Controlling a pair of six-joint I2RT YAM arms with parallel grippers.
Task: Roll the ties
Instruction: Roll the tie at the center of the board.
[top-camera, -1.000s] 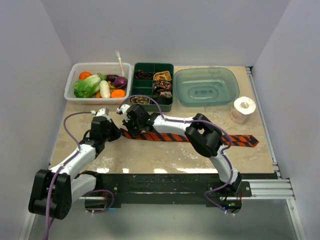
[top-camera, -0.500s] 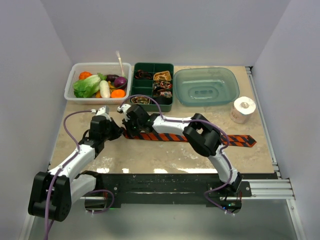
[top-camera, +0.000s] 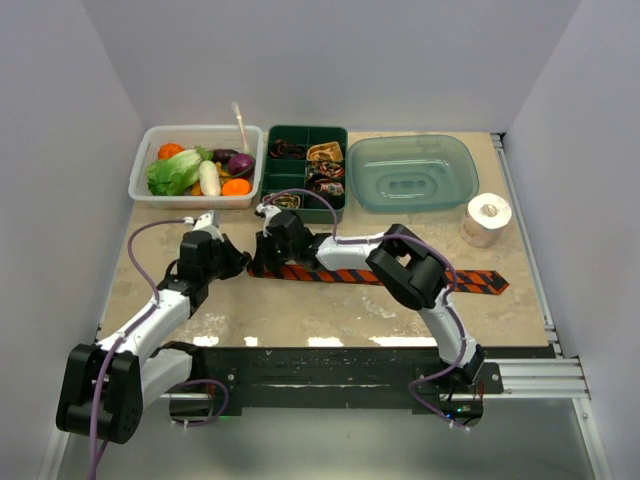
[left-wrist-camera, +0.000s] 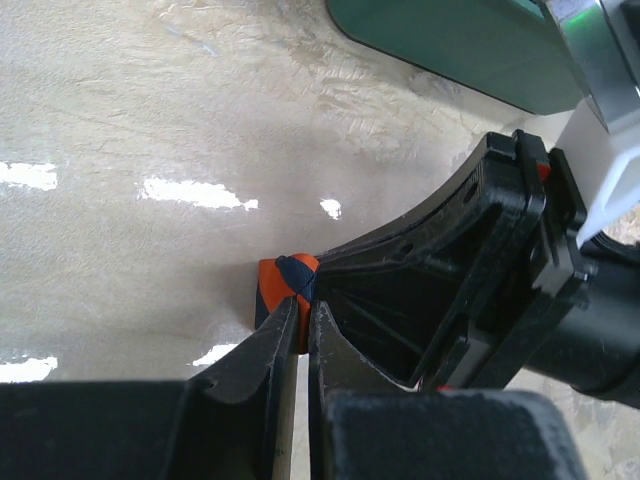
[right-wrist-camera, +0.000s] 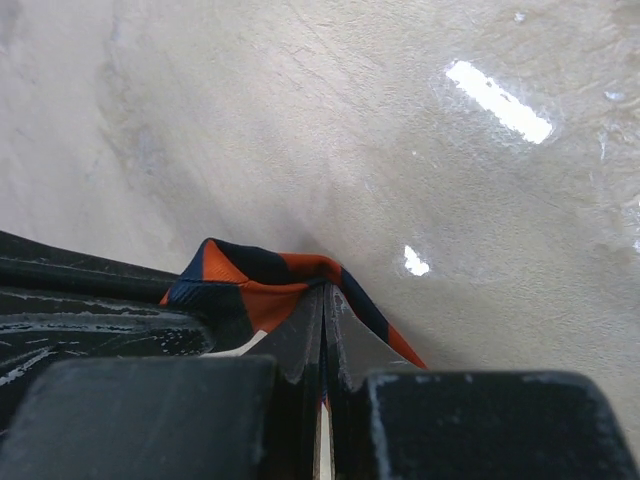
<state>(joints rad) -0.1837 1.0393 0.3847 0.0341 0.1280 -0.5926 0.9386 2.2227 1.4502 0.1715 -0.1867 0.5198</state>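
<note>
An orange-and-black striped tie (top-camera: 400, 276) lies flat across the table, its pointed wide end at the right. My left gripper (top-camera: 243, 264) and right gripper (top-camera: 262, 258) meet at its narrow left end. In the left wrist view the left gripper (left-wrist-camera: 303, 312) is shut on the folded tie end (left-wrist-camera: 285, 280), with the right gripper's black body (left-wrist-camera: 480, 270) close against it. In the right wrist view the right gripper (right-wrist-camera: 326, 292) is shut on a raised fold of the tie (right-wrist-camera: 250, 285). Several small coiled ties (top-camera: 325, 152) sit in the green divided box (top-camera: 271, 172).
A clear bin of vegetables (top-camera: 140, 178) stands at the back left, beside the green box. A teal tub (top-camera: 412, 170) is at the back right, and a white paper roll (top-camera: 488, 218) stands near the right edge. The arms' mounting rail runs along the near edge.
The right wrist has turned a little and its jaws are still shut on the tie. The tie's wide end has slid slightly left. The left arm has barely moved.
</note>
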